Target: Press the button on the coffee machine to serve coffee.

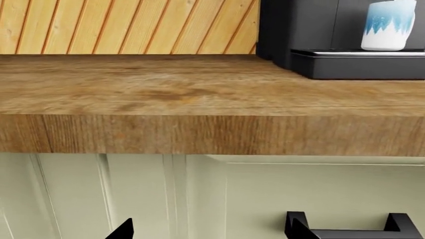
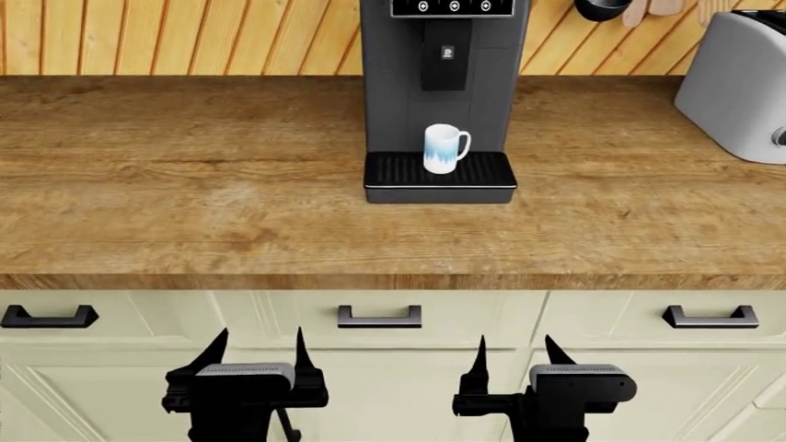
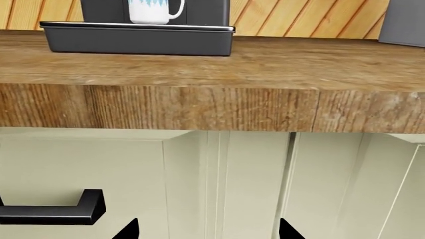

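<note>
The coffee machine [image 2: 443, 74] is a tall dark grey box at the back middle of the wooden counter [image 2: 197, 193]. The bottom edge of its black screen [image 2: 452, 7] with three small round marks shows at the top of the head view. A white and blue mug [image 2: 444, 149] stands on its black ridged drip tray [image 2: 439, 175] under the spout block [image 2: 445, 55]. My left gripper [image 2: 260, 354] and right gripper [image 2: 514, 354] are both open and empty, low in front of the cabinet drawers, below the counter edge. The mug also shows in the left wrist view [image 1: 388, 24] and right wrist view [image 3: 154, 11].
A white toaster [image 2: 737, 87] stands at the back right of the counter. Pale green drawers with black handles [image 2: 379, 318] run under the counter. A wooden slat wall [image 2: 184, 37] is behind. Dark utensils [image 2: 602, 9] hang at the top right.
</note>
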Available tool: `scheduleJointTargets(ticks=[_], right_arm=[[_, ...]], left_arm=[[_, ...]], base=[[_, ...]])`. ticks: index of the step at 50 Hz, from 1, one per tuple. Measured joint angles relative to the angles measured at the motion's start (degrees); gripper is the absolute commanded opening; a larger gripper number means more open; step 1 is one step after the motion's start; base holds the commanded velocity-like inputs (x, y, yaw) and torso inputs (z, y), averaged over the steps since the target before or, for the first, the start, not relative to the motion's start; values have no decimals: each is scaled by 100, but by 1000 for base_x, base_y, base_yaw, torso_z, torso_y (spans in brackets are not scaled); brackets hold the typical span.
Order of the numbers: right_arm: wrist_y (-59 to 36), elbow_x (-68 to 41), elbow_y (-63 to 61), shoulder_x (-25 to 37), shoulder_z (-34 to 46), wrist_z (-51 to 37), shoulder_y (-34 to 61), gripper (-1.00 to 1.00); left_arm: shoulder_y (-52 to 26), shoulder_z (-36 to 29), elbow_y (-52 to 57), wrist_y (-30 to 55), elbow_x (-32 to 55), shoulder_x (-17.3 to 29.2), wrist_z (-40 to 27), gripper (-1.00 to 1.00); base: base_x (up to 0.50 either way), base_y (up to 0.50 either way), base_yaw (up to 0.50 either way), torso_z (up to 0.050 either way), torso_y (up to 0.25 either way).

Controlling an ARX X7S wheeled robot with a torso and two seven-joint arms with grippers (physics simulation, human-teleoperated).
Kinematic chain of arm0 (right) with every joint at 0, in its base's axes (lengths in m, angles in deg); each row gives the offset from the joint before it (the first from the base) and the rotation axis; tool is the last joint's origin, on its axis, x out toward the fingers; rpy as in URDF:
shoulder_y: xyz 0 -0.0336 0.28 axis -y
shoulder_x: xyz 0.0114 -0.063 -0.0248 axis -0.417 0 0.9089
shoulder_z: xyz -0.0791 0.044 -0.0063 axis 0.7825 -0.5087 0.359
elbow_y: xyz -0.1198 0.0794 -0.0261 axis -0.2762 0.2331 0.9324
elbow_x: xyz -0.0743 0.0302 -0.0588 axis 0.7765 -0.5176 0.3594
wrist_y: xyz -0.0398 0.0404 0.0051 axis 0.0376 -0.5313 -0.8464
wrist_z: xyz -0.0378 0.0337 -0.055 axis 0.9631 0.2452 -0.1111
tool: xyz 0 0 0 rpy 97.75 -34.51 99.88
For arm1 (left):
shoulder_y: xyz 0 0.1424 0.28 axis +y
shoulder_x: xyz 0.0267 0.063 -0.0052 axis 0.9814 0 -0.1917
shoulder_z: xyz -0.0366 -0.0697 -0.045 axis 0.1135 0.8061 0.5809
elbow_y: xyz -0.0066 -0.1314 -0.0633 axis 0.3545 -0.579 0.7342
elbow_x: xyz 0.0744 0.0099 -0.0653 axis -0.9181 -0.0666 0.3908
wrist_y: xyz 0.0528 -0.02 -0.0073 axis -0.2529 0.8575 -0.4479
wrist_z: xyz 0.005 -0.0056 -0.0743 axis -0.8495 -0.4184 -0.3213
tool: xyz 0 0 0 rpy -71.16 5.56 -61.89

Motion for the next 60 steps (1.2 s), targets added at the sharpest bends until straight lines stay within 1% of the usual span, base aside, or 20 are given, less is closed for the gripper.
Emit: scheduleJointTargets(ticks=[34, 51, 56, 60], right_arm=[[0, -125, -2, 124, 165, -147, 29, 100], [71, -162, -44, 167, 210, -249, 41, 100], [-211, -181, -477, 222, 177, -363, 58, 100], [-704, -251, -984, 303, 127, -452, 158, 100]], left_arm=[[-6, -223, 81, -127, -30, 169, -161, 100], [-37, -218, 154, 87, 188, 175, -265, 100], [-76, -209, 430, 419, 252, 199, -360, 100], [-194, -195, 872, 938, 382, 230, -451, 100]], base=[[0, 0, 0, 50, 0], [0, 0, 0, 0, 0], [0, 0, 0, 0, 0], [0, 0, 0, 0, 0]])
